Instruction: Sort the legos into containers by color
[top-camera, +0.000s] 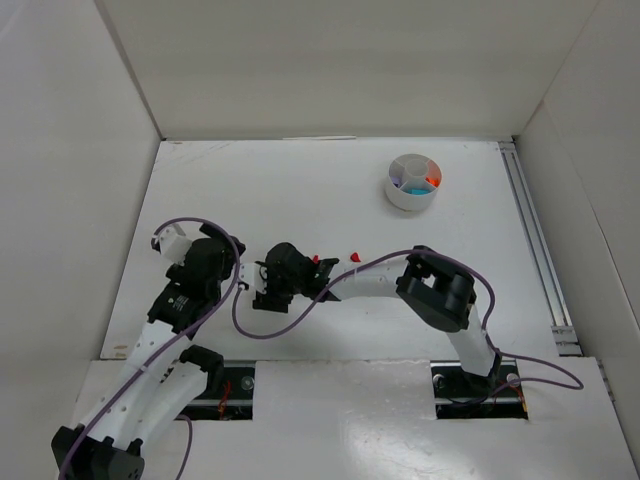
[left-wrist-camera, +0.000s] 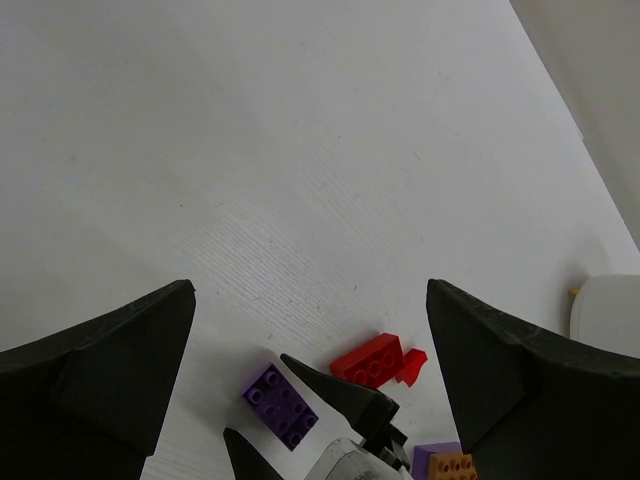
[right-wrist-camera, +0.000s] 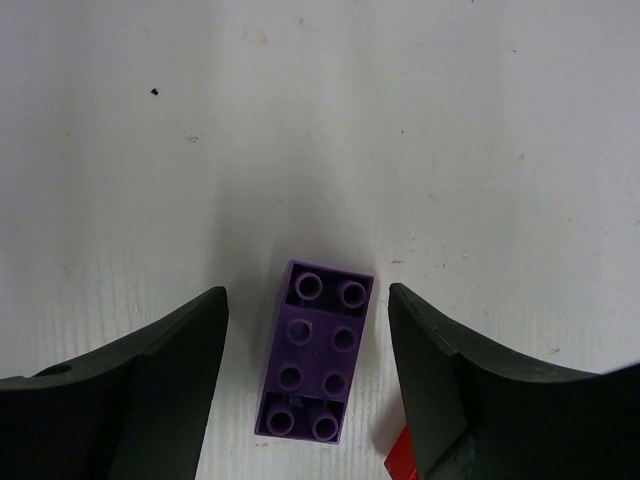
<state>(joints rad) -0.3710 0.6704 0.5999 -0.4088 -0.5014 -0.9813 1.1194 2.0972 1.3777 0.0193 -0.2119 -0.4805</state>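
white tabletop (top-camera: 300, 200) inside a white-walled box.

left: left arm (top-camera: 150, 370) comes up from its base at the near left corner, reaches forward, wrist turned toward the middle of the table. left gripper (left-wrist-camera: 310, 290): jaws as wide as they go, the right gripper's fingertips, a purple brick and a red brick in view between them. holds nothing, touches nothing.

centre: right gripper (right-wrist-camera: 306, 290) points down at the table, just right of the left wrist. jaws parted, one finger on either side of a purple brick (right-wrist-camera: 318, 350). the brick is a two-by-four lying flat, studs up, long side roughly along the fingers. a gap shows on both sides, narrower on the right. no contact seen; brick sits on the table, not gripped.

just right of it: red brick (left-wrist-camera: 370, 360), studs up, with a small red piece (left-wrist-camera: 412, 362) against its end. an orange plate on a purple block (left-wrist-camera: 450, 465) is cut off by the left wrist view's lower edge. another red lego (top-camera: 355, 257) lies apart, further right, beside the right forearm.

right arm (top-camera: 440, 290): base at the near right, elbow raised, forearm stretched leftward low over the table.

far right: round white tub (top-camera: 405, 203), well apart from both grippers. wedge compartments around a central hole. teal pieces (top-camera: 415, 189) in the near wedge, orange pieces (top-camera: 432, 181) in the right wedge. other wedges too small to tell.
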